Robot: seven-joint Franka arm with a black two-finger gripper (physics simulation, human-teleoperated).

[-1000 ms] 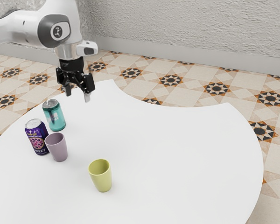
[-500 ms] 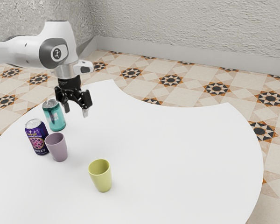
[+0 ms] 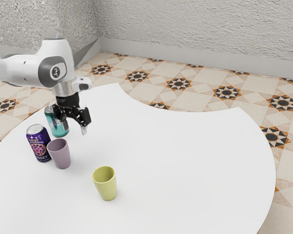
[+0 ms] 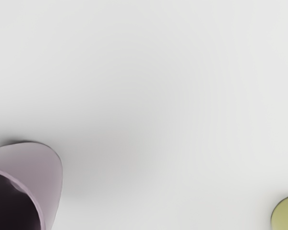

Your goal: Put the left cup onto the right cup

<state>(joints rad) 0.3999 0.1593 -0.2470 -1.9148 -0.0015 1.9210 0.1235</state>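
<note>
- The purple cup (image 3: 59, 153) (image 4: 24, 187) stands upright on the table (image 3: 185, 161), just beside a purple can (image 3: 38, 142).
- The yellow cup (image 3: 105, 183) (image 4: 287, 214) stands upright, apart, toward the exterior view's front.
- The gripper (image 3: 74, 126) hangs just beyond the purple cup, fingers spread and empty, partly covering a teal can (image 3: 56, 127).

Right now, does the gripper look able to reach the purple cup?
Probably yes: the gripper hangs open just beyond the purple cup, whose rim is uncovered, though the purple can stands close beside it.
</note>
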